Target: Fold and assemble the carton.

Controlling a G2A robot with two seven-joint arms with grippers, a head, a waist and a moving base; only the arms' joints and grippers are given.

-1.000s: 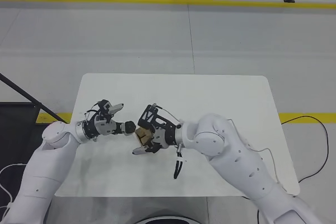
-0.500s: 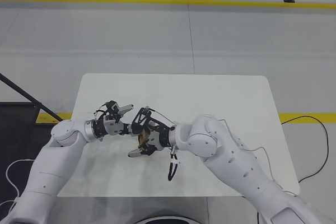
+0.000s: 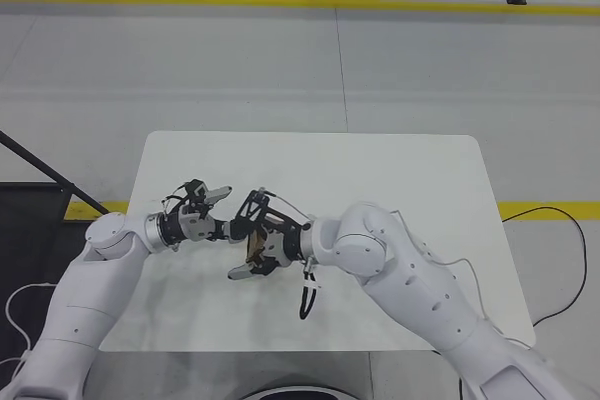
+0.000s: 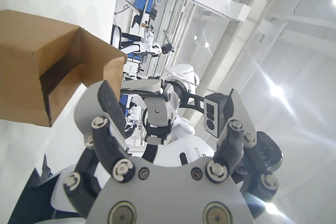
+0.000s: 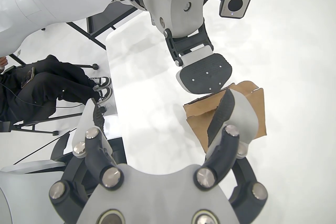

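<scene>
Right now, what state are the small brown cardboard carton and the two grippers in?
Small brown cardboard carton: partly folded, one end open, between the grippers.
Left gripper: jaws open, one pad at the carton's edge.
Right gripper: jaws open, one finger against the carton.

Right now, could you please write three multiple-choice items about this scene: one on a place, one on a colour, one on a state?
1. Where is the carton? A. between the two grippers B. at the table's far corner C. on the floor
2. What colour is the carton? A. white B. brown C. blue
3. How is the left gripper? A. shut on the carton B. shut on nothing C. open
Answers: 1 A, the left gripper and the right gripper flank it; 2 B, plain brown cardboard; 3 C, its fingers stand apart.
</scene>
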